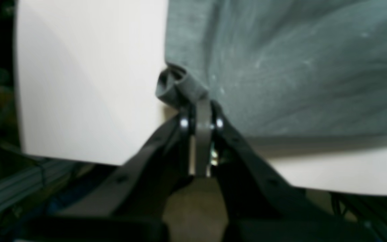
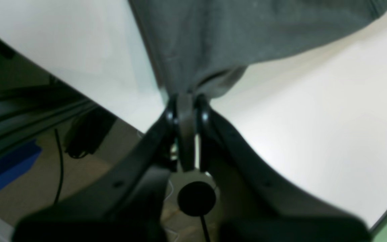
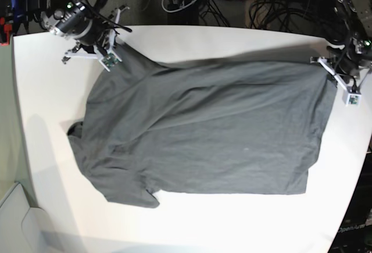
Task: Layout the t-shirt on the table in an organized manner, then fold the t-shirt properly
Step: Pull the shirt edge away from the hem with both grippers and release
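Your shirt [image 3: 203,131] lies spread across the table [image 3: 192,224]; the right gripper [image 2: 186,101] and left gripper [image 1: 202,111] each pinch a far corner; the blurred bites look thin, so hard tugs may slip them.

Bright, even overhead light washes the white table [image 3: 192,218] toward glare. Both wrist views are soft and blurred, nearest parts most; the base view is sharper, its far edge dim.
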You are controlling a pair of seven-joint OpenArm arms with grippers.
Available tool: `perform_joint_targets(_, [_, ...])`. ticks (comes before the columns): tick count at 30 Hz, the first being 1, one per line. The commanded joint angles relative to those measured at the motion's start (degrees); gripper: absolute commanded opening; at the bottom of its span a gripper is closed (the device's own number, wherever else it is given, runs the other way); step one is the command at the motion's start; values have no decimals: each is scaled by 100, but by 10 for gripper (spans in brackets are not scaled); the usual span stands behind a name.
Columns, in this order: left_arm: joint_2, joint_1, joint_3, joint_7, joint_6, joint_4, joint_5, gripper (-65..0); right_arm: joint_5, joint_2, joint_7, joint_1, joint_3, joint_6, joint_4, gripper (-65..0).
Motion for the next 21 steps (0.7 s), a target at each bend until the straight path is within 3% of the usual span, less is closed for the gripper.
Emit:
perform_joint_targets(1, [-98,-40,-43,-95,13,52,-11,-641,28,84,59,-59,-46,-21,94,-650])
perform_joint_targets(3, [-98,-23,-52,-78,13,17,-11,-640,28,295,51,-112,-248,-21,94,-640])
perform_joint_targets(7, [-247,101,-8,-78,5,-1,-11,-603,46,664,51,-314,-758,-21,94,-527])
perform_joint_targets(11, [-309,109,-43,-69,5,-1,-11,-416,46,858,51,-419,-916,-21,94,-402])
perform_joint_targets(14, [-493,241,-17,-69,5,-1,-11,-303,28,902,51,-428,-881,-21,94,-353])
perform_joint_targets(18, [-660,391,-34,-78,-4,-1,-73,-310,46,1174,51,-428,-617,-21,94,-340])
perform_joint_targets(21, [-678,347,-61,-122,-4,52,-73,-311,46,1148,59,-358,121,-21,94,-340])
